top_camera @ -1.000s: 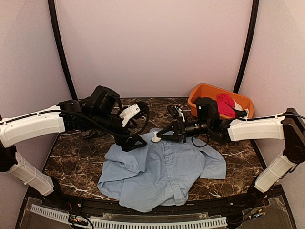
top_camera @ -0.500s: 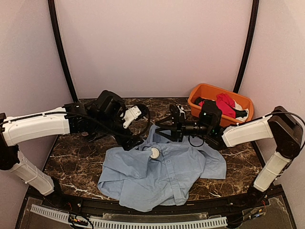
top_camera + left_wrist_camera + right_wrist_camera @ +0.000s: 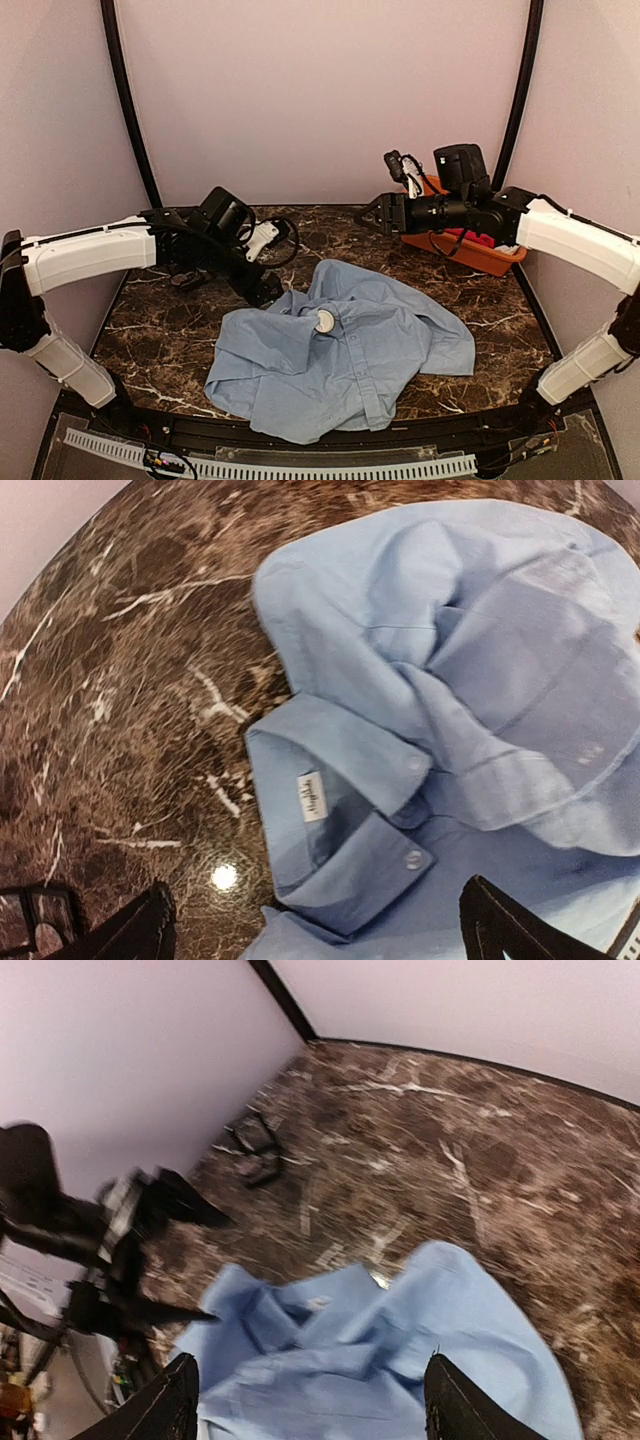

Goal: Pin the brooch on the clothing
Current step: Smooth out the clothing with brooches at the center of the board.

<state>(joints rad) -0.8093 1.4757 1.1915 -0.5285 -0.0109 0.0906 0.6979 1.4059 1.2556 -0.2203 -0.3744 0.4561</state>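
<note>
Gaping left end effector (image 3: 265, 290) and right end effector (image 3: 372, 213); brooch (image 3: 324, 320) lies on shirt (image 3: 380, 350)

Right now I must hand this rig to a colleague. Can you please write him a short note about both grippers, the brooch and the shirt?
Left gripper: open, empty, low over the shirt.
Right gripper: open, empty, raised just right of the middle, clear of the shirt.
Brooch: a small pale round piece resting on the shirt.
Done: the brooch is on the shirt and no gripper holds it.
Left: the pictures do not show whether the pin is fastened, so check that first.
</note>
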